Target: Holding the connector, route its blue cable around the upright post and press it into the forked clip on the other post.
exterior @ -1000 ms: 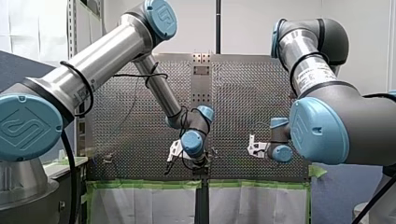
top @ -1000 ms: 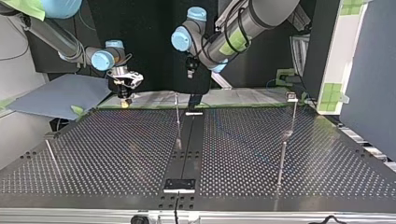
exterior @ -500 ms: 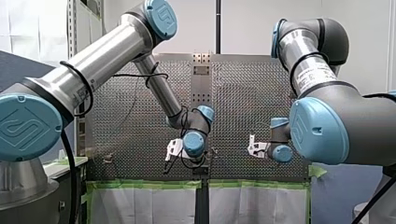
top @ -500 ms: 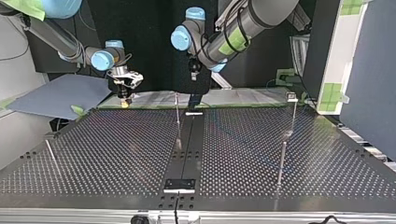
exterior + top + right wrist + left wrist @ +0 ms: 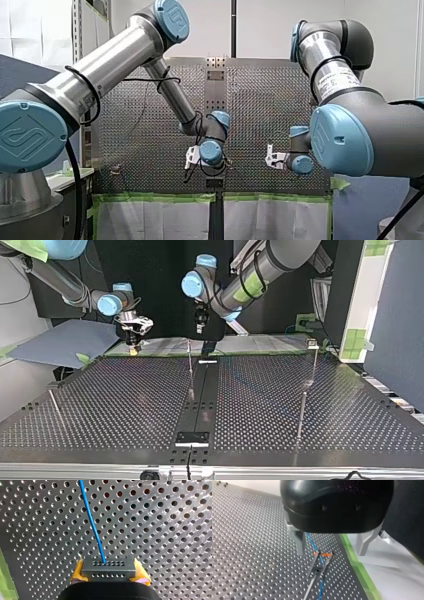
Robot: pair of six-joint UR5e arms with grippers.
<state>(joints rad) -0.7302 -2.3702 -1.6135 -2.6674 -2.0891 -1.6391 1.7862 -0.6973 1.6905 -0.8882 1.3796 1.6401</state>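
Connector (image 5: 108, 567) — inside right end effector (image 5: 109, 571)

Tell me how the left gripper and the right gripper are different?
My left gripper is open and holds nothing; my right gripper is shut on the connector. My left gripper has bare grey fingers; my right gripper has yellow pads. The blue cable comes out of the connector in my right gripper, but passes untouched between my left gripper's fingers. Both hang over the perforated table.

Perforated table (image 5: 115, 405): black centre strip (image 5: 202, 392), thin upright post (image 5: 190, 371) beside it.
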